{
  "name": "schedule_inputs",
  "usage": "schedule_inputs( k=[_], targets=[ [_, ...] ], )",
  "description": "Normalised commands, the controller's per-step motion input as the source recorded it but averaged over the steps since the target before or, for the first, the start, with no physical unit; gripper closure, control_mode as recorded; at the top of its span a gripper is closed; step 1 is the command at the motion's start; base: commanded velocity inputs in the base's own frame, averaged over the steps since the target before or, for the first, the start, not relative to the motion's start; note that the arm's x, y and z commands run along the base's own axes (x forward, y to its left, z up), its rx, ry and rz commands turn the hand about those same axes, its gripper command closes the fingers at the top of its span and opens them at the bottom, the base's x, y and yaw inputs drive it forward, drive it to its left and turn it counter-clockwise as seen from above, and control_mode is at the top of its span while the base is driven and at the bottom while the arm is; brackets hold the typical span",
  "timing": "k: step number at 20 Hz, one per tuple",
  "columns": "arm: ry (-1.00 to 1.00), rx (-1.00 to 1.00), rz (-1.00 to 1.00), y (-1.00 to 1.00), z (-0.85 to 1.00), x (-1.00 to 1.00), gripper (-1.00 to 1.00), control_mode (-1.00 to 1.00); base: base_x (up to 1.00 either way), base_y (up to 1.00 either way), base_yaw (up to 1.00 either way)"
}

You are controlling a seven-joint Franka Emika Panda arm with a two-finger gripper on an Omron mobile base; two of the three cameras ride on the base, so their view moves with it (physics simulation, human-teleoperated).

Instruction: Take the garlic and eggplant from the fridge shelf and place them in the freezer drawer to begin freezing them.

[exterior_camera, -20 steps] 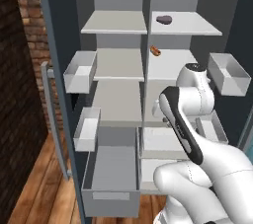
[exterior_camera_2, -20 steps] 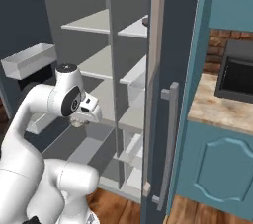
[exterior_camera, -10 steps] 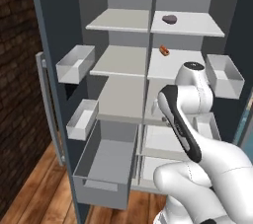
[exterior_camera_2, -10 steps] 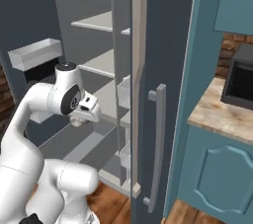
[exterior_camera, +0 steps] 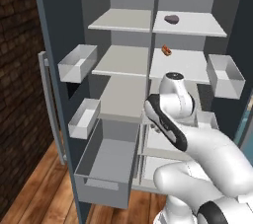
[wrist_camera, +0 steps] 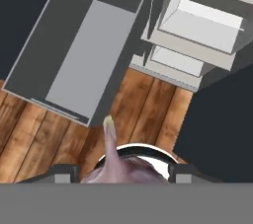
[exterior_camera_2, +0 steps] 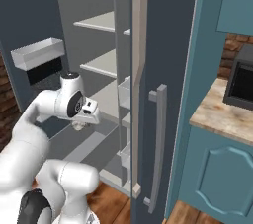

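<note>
left base view – drawer: the freezer drawer (exterior_camera: 106, 166) stood pulled out and empty at the bottom left of the fridge, below and left of the arm's (exterior_camera: 170, 114) raised wrist
left base view – eggplant: the eggplant (exterior_camera: 171, 19) lay on the top right fridge shelf (exterior_camera: 197, 24), well above the drawer; a small orange-red item (exterior_camera: 167, 50) sat one shelf lower
left base view – arm pose: elbow folded, wrist up in front of the right column, hand turned away behind the wrist
right base view – gripper: the gripper (exterior_camera_2: 79, 125) hung under the wrist, pointing down, just outside the fridge front; the pale lump at its tips was too small to name
hand view – garlic: the garlic (wrist_camera: 114, 165) was clamped between the two fingers (wrist_camera: 63, 173), stem pointing up the picture toward the drawer's near corner
hand view – key relation: the drawer (wrist_camera: 74, 55) lay up and to the left of the garlic, with wood floor (wrist_camera: 148, 114) directly under it, so I judge the hand had to shift that way before letting go
</note>
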Motion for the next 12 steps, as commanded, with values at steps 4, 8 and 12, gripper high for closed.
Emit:
schedule_inputs(
  k=[4,8,12],
  targets=[
    [0.15,0.00,0.15,0.25,-0.63,0.99,1.00,-1.00,0.00,0.00,0.00],
    [0.22,0.00,0.18,0.46,-0.68,0.89,1.00,-1.00,0.00,0.00,0.00],
    [0.10,0.00,0.14,0.63,-0.63,0.50,1.00,-1.00,0.00,0.00,0.00]
  ],
)
